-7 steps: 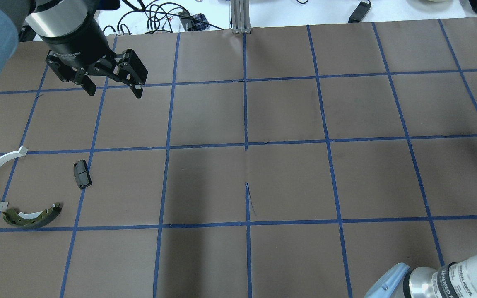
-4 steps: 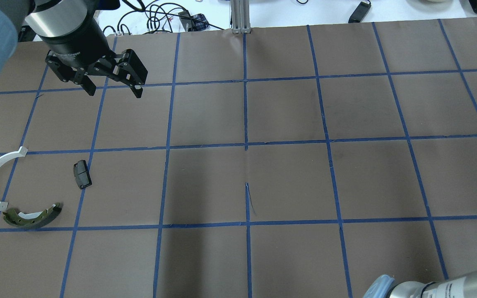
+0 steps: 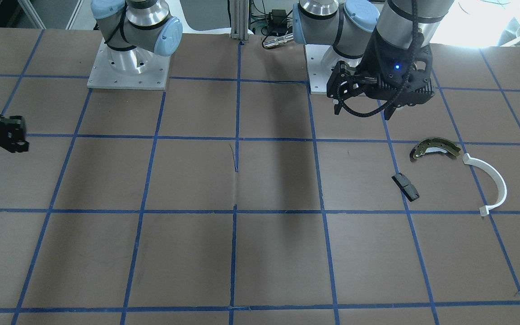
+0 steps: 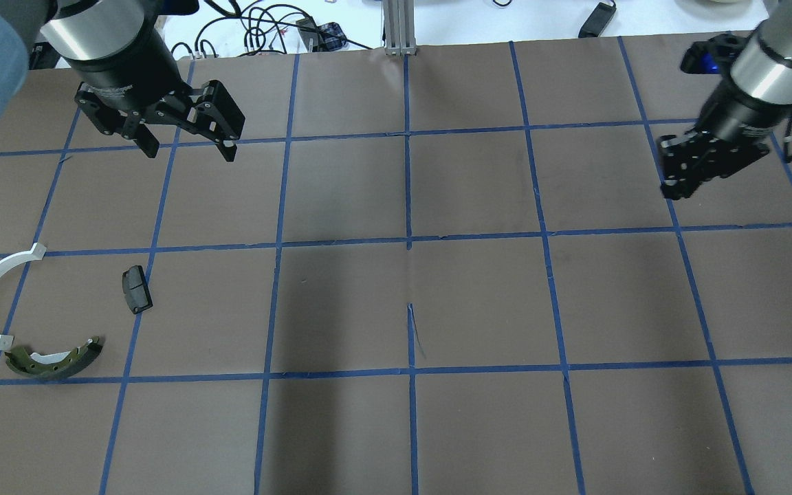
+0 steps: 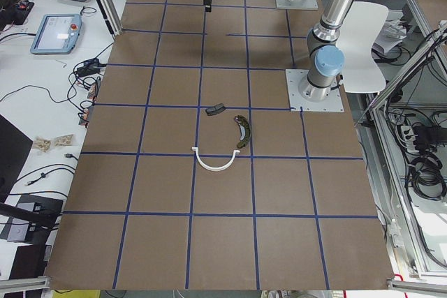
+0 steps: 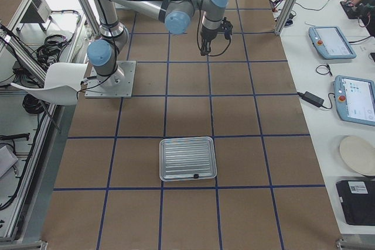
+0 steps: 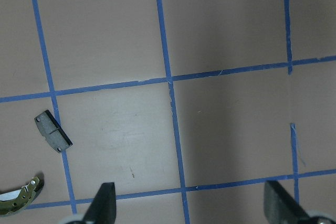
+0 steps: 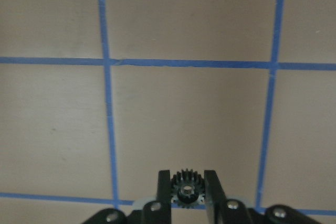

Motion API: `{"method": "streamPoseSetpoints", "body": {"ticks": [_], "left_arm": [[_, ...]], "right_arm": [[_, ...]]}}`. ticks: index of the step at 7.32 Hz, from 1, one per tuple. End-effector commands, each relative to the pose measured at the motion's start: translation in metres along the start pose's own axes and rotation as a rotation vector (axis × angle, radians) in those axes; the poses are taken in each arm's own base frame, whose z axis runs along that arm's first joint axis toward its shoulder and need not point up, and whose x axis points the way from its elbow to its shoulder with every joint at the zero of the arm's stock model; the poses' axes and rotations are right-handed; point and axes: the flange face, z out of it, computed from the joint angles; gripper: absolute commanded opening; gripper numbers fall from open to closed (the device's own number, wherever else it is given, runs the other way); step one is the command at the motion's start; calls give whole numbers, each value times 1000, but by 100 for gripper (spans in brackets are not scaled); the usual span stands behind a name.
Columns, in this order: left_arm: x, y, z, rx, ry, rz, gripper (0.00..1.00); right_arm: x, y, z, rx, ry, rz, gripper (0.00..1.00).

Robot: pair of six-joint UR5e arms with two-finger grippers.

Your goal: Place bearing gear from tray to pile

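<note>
Bearing gear (image 8: 185, 191) clamped in right pincer (image 4: 674, 187). Suggest level carry across bench (image 4: 478, 302) to pile (image 4: 136, 289), low release. Left pincer (image 4: 190, 150) wide open, empty.

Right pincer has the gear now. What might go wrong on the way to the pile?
1. The gear is small and pinched only at the tips of the right pincer; it may slip during the long carry across the table.
2. The left pincer hangs open on the side where the black pad and brake shoe lie, so the arms might clash.
3. Released from height, the gear may roll away from them.
</note>
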Motion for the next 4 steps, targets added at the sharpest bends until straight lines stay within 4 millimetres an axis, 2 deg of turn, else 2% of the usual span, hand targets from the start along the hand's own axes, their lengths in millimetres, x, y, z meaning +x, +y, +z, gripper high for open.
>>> {"method": "streamPoseSetpoints", "body": {"ticks": [1, 2, 3, 4], "left_arm": [[0, 0, 1, -1, 0, -1, 100], [0, 0, 1, -1, 0, -1, 100], [0, 0, 0, 0, 0, -1, 100], [0, 0, -1, 0, -2, -1, 100]], "right_arm": [[-146, -9, 45, 61, -37, 113, 0], [-206, -12, 85, 80, -40, 141, 0], [-251, -14, 127, 101, -41, 156, 0], [-278, -15, 163, 97, -37, 134, 0]]}}
